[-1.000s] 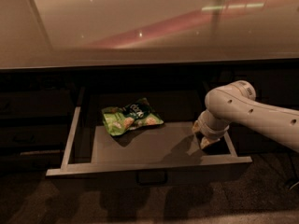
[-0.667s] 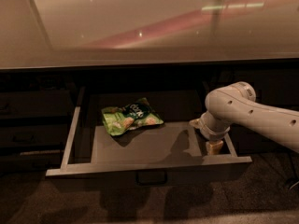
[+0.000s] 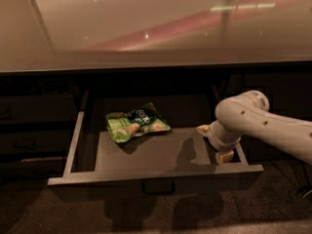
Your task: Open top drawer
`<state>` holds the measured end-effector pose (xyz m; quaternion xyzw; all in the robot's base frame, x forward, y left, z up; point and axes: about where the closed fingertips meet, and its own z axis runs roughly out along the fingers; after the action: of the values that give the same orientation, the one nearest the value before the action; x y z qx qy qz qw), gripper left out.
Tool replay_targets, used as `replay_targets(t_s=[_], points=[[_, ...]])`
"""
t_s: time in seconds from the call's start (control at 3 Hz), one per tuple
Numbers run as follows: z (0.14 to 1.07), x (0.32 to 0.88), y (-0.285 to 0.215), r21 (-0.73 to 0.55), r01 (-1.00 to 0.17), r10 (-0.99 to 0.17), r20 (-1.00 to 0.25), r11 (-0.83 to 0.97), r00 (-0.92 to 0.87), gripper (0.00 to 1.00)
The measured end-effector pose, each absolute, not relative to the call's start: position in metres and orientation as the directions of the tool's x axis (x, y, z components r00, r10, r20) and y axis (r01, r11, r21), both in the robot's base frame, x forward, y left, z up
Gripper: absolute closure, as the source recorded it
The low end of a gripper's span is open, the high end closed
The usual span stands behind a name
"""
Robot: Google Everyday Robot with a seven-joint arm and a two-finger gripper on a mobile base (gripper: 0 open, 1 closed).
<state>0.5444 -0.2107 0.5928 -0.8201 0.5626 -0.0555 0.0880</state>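
Spread wider than a second ago, the empty gripper point(image 3: 213, 143) is held over the top drawer point(image 3: 122, 177), released because it seems fully opened

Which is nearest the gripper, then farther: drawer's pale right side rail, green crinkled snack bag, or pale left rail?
Gripper: right end of top drawer.
1. Pale right side rail, beside it.
2. Green snack bag, left-centre.
3. Pale left rail, opposite.
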Motion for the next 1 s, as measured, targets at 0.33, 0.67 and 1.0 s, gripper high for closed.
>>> replay_targets(t_s=[0.33, 0.67, 1.0], points=[[0.590, 0.516, -0.205, -0.241, -0.886, -0.914, 0.011, -0.395, 0.405, 0.00], [0.581, 0.495, -0.204, -0.244, -0.878, -0.908, 0.026, -0.412, 0.419, 0.00], [0.583, 0.495, -0.204, -0.244, -0.878, -0.908, 0.026, -0.412, 0.419, 0.00]])
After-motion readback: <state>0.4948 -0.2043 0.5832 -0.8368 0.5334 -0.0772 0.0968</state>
